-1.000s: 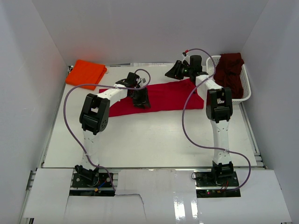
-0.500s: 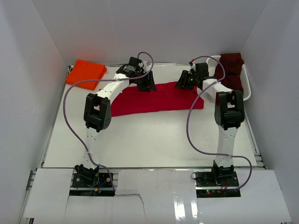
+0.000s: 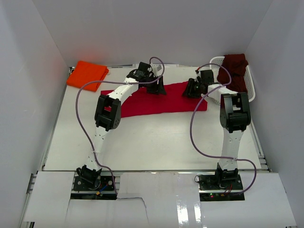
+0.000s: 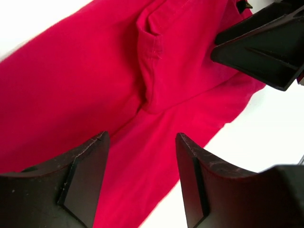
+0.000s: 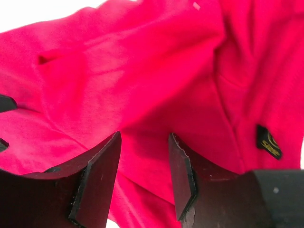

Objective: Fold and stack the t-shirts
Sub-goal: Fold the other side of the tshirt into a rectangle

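A bright red t-shirt (image 3: 164, 102) lies as a long folded band across the far middle of the table. My left gripper (image 3: 156, 88) hovers open over its far edge, near the centre; in the left wrist view the gripper (image 4: 141, 137) frames red cloth (image 4: 71, 85) and the cloth's border. Close to its right, my right gripper (image 3: 193, 89) is open over the shirt's far right part, its jaws (image 5: 144, 137) just above wrinkled red cloth (image 5: 142, 71). A folded orange t-shirt (image 3: 87, 73) rests at the far left. The dark maroon t-shirt (image 3: 235, 71) is heaped in the basket.
The white lattice basket (image 3: 250, 98) stands at the far right against the wall. White walls enclose the table on three sides. The right gripper's black fingers (image 4: 266, 47) show in the left wrist view. A small black label (image 5: 269, 141) is sewn on the red cloth.
The left gripper swung farther and to the right along the red shirt. The right gripper came down from behind the shirt onto its far right part. Both jaws spread wider.
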Controlling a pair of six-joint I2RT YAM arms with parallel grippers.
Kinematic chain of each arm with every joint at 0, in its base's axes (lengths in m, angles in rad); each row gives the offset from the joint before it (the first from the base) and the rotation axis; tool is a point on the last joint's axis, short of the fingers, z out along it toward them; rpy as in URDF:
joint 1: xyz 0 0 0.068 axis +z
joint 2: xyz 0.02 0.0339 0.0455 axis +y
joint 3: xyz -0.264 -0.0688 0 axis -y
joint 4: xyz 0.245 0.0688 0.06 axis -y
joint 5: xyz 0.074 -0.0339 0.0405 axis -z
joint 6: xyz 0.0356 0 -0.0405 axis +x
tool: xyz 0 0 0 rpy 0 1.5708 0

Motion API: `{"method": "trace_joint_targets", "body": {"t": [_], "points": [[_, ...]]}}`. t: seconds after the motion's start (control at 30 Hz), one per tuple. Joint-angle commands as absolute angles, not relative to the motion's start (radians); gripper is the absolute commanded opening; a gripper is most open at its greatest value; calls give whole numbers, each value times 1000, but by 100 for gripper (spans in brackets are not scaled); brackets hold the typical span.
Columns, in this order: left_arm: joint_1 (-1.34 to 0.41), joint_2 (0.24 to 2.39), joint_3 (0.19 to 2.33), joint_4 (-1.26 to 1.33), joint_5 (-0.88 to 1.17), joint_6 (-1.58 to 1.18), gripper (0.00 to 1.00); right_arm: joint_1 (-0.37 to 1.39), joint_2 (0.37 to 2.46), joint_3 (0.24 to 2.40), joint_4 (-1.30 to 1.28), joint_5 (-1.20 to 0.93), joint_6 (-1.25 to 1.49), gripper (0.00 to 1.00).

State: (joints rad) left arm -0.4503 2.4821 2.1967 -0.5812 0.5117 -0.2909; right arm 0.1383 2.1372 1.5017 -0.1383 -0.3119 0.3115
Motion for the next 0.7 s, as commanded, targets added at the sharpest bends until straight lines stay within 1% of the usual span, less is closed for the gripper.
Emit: {"method": "trace_joint_targets", "body": {"t": [0.0,0.07,0.17,0.33,0.53,0.67], "points": [[-457,2467,2198,-482,583,-212,67,129,2095,1485,-153,-270,322,51],[-457,2470,2185,-442,569,-199,65,129,2102,1485,-164,-267,330,51],[-457,2467,2169,-387,569,-186,64,129,2112,1485,-181,-264,337,50],[-471,2416,2059,-229,557,-154,64,129,2123,1480,-198,-255,347,50],[-494,2464,2114,-204,561,-112,64,129,2114,1453,-201,-264,347,50],[-502,2457,2083,-141,567,-100,63,129,2109,1447,-201,-267,344,50]]}}
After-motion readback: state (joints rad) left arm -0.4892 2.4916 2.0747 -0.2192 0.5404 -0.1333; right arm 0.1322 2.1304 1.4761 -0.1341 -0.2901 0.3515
